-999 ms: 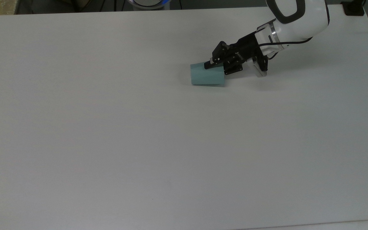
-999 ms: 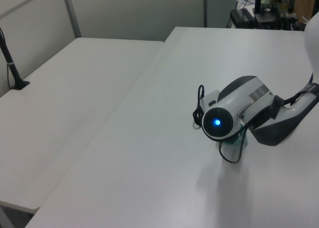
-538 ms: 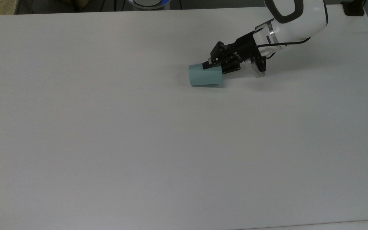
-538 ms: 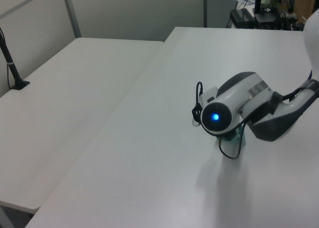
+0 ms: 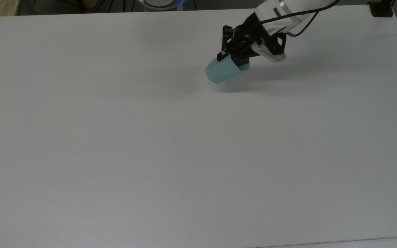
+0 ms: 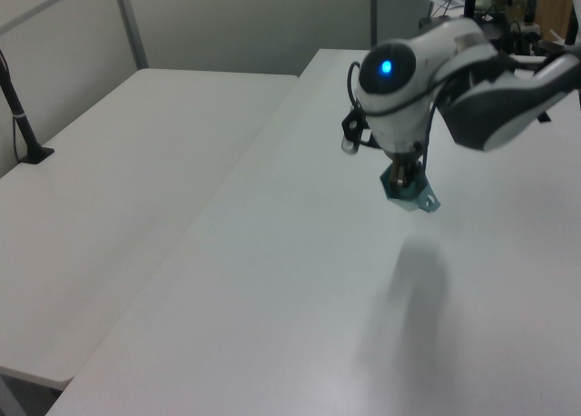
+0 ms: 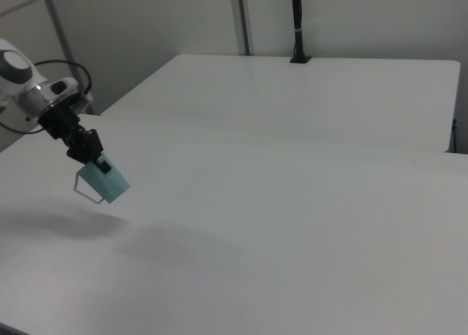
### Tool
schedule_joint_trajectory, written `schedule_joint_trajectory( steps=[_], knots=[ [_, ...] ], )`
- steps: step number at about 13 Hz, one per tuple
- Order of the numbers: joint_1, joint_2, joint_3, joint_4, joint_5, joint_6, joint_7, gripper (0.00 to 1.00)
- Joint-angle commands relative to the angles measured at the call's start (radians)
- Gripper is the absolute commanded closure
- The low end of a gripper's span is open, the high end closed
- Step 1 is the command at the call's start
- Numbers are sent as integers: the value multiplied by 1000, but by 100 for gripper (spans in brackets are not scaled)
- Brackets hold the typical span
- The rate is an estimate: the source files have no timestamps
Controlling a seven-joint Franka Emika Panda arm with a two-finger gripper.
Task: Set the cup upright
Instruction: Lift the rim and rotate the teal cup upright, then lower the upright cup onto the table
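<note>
From where I stood, the white table (image 5: pixel 115 137) lay bare across most of its width, and everything of note sat toward the top view's upper right. There the cup (image 5: pixel 223 71), pale teal with flat angular sides, hung in the air clear of the tabletop, tilted, its narrower end pointing down and toward the top view's left, and a soft shadow lay on the table just beside and below it. The gripper (image 5: pixel 231 59) had its black fingers closed on the cup's upper end at the rim, one finger running down along the outside wall, so the cup was carried by that grip alone. To the right of the gripper the white arm (image 5: pixel 288 10) rose out of the top view's upper edge, with a black cable looping beside it. In the left view the cup (image 6: pixel 408 191) dangled beneath the gripper (image 6: pixel 404 173), well above the table, with its shadow falling lower down on the surface, and a blue light glowed on the arm's rounded joint (image 6: pixel 386 68) above it. In the right view the cup (image 7: pixel 101 181) was near the right view's left edge, slanted, with a thin handle showing at its lower left side, and the gripper (image 7: pixel 96 162) held it from above. A second white table (image 7: pixel 307 93) stood behind, right up against the first.
</note>
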Motion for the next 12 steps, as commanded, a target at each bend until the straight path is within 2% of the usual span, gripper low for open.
schedule_joint_trajectory(
  steps=[1,2,4,6,11,12],
  knots=[
    [-157,-117,-1,-98,129,175,-127,100],
    [-220,-175,-1,-172,183,289,-141,100],
    [-321,-255,-1,-267,304,407,-196,100],
    [-400,-296,-1,-332,390,438,-269,100],
    [-523,-366,-5,-526,421,675,-313,100],
    [-543,-364,-5,-536,421,682,-324,100]
  ],
)
